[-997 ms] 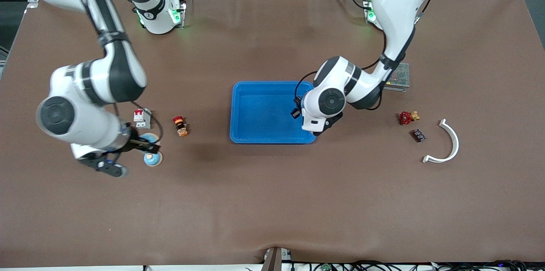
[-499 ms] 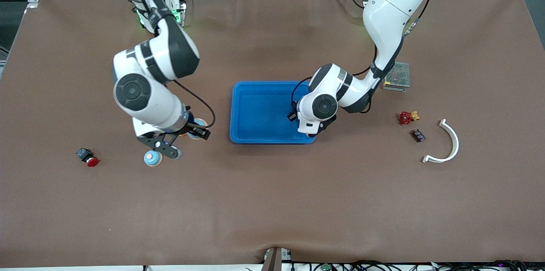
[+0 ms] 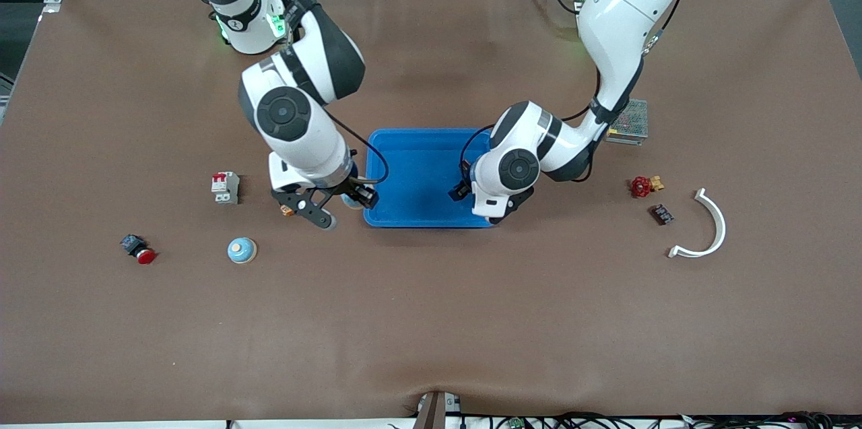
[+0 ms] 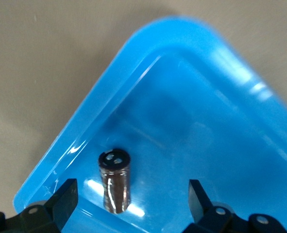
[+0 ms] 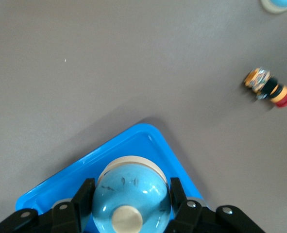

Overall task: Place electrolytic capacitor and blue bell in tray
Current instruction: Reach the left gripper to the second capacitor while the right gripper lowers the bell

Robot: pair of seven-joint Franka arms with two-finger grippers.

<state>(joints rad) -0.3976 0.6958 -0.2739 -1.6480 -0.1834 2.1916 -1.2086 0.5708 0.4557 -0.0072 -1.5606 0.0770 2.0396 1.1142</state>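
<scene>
My left hand [image 4: 128,201] hangs wide open over the tray [image 3: 404,213], the capacitor [image 4: 115,180] lying inside: light, slick, apt to roll. My right hand [image 5: 128,204] clamps the bell [image 5: 131,196] by its smooth dome over the tray's corner; the rigid shell could slip.

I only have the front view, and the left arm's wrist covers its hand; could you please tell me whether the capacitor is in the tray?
Observer: Yes, the left wrist view shows the capacitor resting in the tray, near one corner.
Operator: Thank you. Is the left hand gripping it?
Observer: No, the left hand is open, with both fingers clear of the capacitor.
Operator: And does the right hand really hold the bell?
Observer: Yes, the right wrist view shows the right hand shut on the blue bell, over a corner of the tray.
</scene>
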